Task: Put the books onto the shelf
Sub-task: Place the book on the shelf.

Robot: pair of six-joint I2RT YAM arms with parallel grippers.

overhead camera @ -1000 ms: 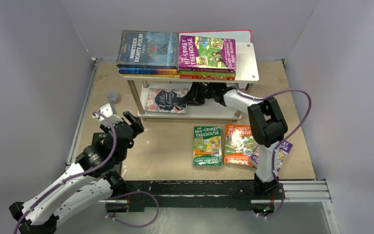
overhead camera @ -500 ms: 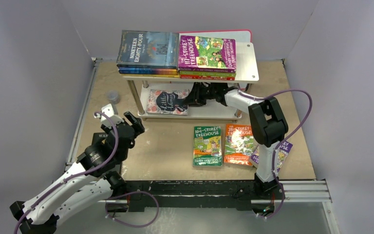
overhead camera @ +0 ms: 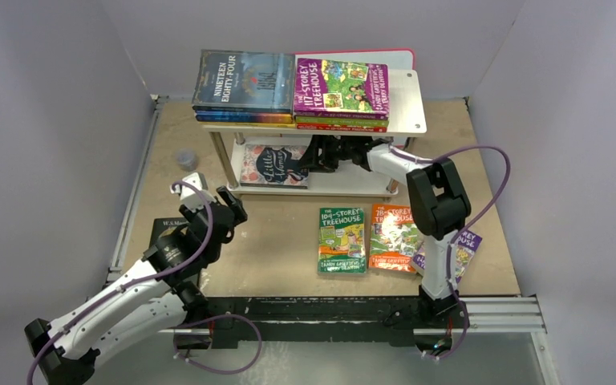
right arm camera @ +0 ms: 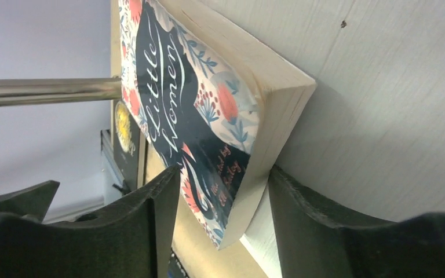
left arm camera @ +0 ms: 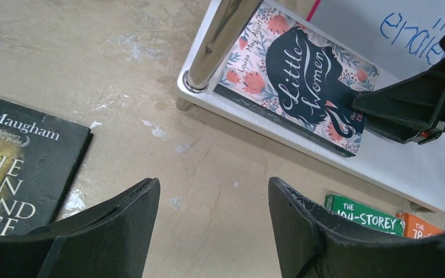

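The shelf carries two stacks of books on its top board, with "Nineteen Eighty-Four" and a purple "Storey Treehouse" uppermost. "Little Women" lies flat on the lower board. My right gripper reaches in under the top board, open, its jaws standing off either side of that book's near corner. My left gripper hangs open and empty over bare table, with the black Maugham book to its left.
On the table in front of the shelf lie a green Treehouse book, an orange one and a purple one partly under the right arm. A small grey cup sits at the left. A pink-edged white board stands behind the shelf.
My right gripper has opened and let go of "Little Women", which now rests on the lower board. My left arm has moved down and a little right.
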